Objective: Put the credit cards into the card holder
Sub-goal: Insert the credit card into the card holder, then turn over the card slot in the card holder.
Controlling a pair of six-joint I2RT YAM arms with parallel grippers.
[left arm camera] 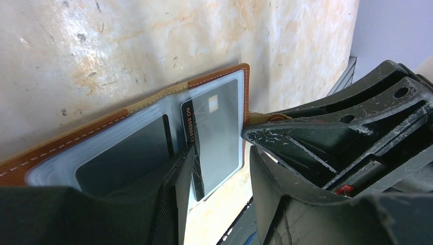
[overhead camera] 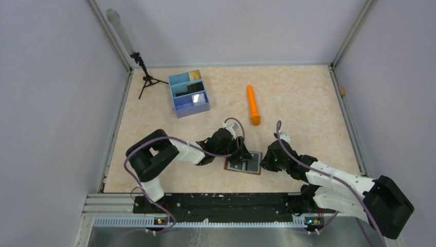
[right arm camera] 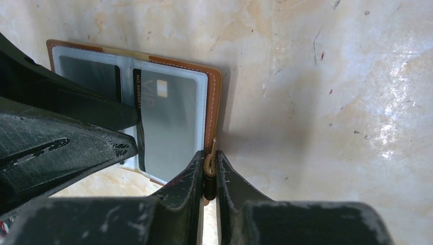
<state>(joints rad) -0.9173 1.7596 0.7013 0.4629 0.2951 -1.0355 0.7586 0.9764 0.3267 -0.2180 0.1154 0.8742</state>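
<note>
Open card holder (right arm camera: 214, 102) holds a card (right arm camera: 171, 122), maybe two.

The left gripper (overhead camera: 240, 157) blocks the card holder (overhead camera: 243, 165) at 10 o'clock, and the right gripper (overhead camera: 263, 160) blocks it at 3. You have bare table (overhead camera: 298, 98) toward 12 up to the orange cylinder (overhead camera: 253, 105). The blue tray (overhead camera: 188, 92) stands at 11.

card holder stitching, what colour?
White, against the tan-brown leather of the card holder; shows best in the left wrist view.
</note>
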